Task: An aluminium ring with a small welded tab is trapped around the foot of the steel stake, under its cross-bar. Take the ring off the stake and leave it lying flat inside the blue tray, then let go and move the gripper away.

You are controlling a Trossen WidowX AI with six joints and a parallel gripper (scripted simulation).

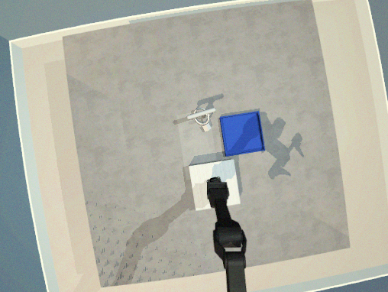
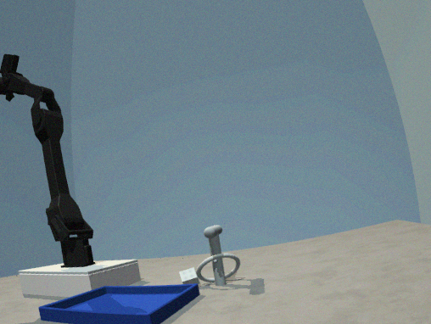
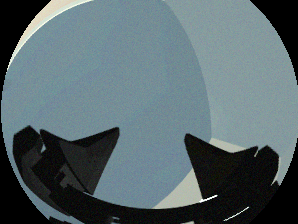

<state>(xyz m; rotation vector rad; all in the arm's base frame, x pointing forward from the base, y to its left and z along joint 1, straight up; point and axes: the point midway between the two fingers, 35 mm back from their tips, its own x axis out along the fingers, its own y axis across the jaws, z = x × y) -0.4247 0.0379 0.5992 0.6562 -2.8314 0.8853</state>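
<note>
- The ring point(image 1: 208, 119) point(image 2: 229, 255) encircled the steel stake point(image 2: 215, 246) beneath the cross-bar point(image 1: 201, 113) point(image 2: 213, 231), and lay outside the blue tray point(image 1: 244, 141) point(image 2: 97, 317).
- Around the ring, a strip of tabletop point(image 1: 134, 95) point(image 2: 339, 263) separated the stake from the tray's near side wall; in the top view, the stake was well inside the grey surface's edges, with wide room to its left and above.
- The tray's low walls stood up on all sides, and one corner came near a corner of the white block point(image 1: 200, 200) point(image 2: 55, 286) under the arm point(image 1: 230, 237) point(image 2: 55, 170), leaving a narrow passage there.
- The ring sat at a slant, its tab point(image 1: 206, 127) point(image 2: 188, 276) at the low end and the opposite side raised.
- From the stake, the tab pointed toward the white block, down the top view and slightly right.
- The cross-bar's long axis ran roughly across the tab's direction, its right end slightly higher in the top view.
- The gripper point(image 1: 214, 179) point(image 3: 152, 135) was past the bottom edge of the top view, well apart from the ring; its jaws were spread wide, with nothing between them.
</note>
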